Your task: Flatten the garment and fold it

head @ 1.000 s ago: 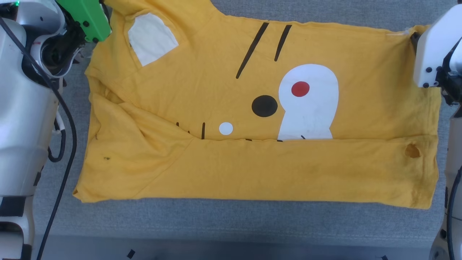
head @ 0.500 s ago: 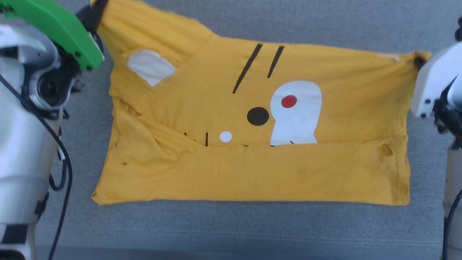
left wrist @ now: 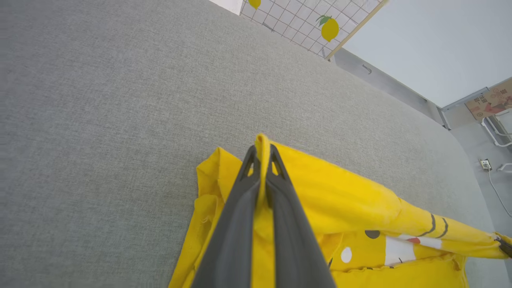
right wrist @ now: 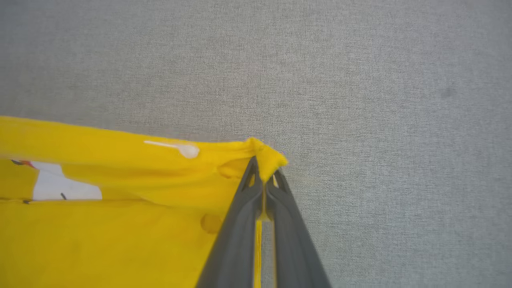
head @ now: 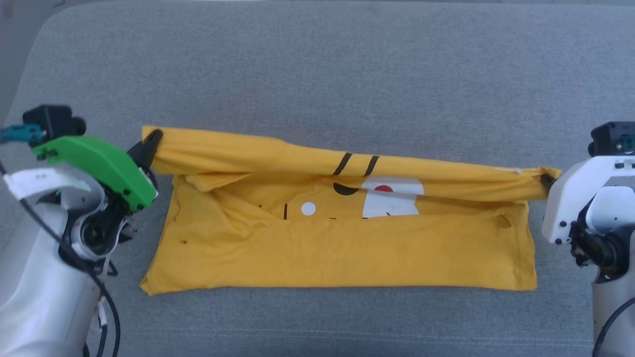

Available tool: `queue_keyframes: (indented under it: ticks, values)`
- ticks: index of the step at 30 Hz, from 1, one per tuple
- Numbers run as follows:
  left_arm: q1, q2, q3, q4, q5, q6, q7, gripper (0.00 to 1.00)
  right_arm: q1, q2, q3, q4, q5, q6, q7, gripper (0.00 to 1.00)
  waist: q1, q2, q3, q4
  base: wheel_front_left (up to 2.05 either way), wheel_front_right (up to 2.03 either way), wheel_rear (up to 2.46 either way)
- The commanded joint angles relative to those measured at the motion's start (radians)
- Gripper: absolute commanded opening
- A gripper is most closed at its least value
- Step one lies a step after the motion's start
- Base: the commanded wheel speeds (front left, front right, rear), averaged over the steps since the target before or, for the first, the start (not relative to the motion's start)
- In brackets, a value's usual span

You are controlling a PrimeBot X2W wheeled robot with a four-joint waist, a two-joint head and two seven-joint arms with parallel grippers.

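The garment (head: 337, 253), a bright yellow T-shirt with white patches, a red dot and dark stripes, lies on the grey couch seat with its near edge folded up over the print. Its far edge is lifted off the seat and stretched taut between both grippers. My left gripper (head: 153, 140) is shut on the far left corner of the garment (left wrist: 340, 188); in the left wrist view its fingers (left wrist: 262, 160) pinch yellow cloth. At the far right corner my right gripper (head: 547, 180) is shut on the garment (right wrist: 120, 168), and the cloth bunches above its fingertips (right wrist: 264, 172).
The grey couch seat (head: 317, 74) stretches well beyond the shirt and rounds off at its far left corner. Past its edge in the left wrist view are a lemon-patterned tiled wall (left wrist: 312, 20), a cardboard box (left wrist: 490, 102) and a wall socket (left wrist: 485, 164).
The head camera has pulled back. My right gripper has shut on the right corner. Both grippers have raised the shirt's far edge and drawn it toward me, so the print is now half hidden.
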Motion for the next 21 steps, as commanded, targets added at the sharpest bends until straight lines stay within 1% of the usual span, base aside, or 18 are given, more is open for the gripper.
queue_keyframes:
  ticks: [1,7,12,13,17,21]
  values:
    - [0.036,0.008,0.017,-0.012,-0.019,0.012,-0.016,0.00,0.018,0.003,0.001,0.001,0.006,-0.001,-0.016,0.00,0.0001,0.0000,-0.010,-0.008,0.00,0.00,0.00]
    - [0.194,0.008,0.096,-0.060,-0.068,0.066,-0.081,0.00,0.043,0.016,0.005,0.013,0.016,-0.001,-0.089,0.00,0.0001,0.0000,-0.013,-0.012,0.00,0.00,0.00]
    - [0.272,-0.003,0.146,-0.089,-0.096,0.085,-0.127,0.00,0.026,0.011,0.008,0.008,0.017,-0.001,-0.166,0.00,0.0001,0.0000,-0.013,-0.012,0.00,0.00,0.00]
    - [0.287,0.003,0.156,-0.107,-0.095,0.091,-0.137,0.00,-0.001,0.000,0.008,0.010,0.015,-0.001,-0.198,0.00,0.0001,0.0000,-0.012,-0.008,0.00,0.00,0.00]
    - [0.232,0.013,0.148,-0.103,-0.086,0.093,-0.119,0.00,-0.045,-0.012,0.010,0.034,-0.004,-0.001,-0.204,0.00,0.0001,0.0000,-0.008,0.002,0.00,0.00,0.00]
    - [0.176,0.022,0.123,-0.068,-0.072,0.095,-0.087,0.00,-0.075,-0.014,0.027,0.076,-0.017,-0.001,-0.186,0.00,0.0001,0.0000,-0.010,0.003,0.00,0.00,0.00]
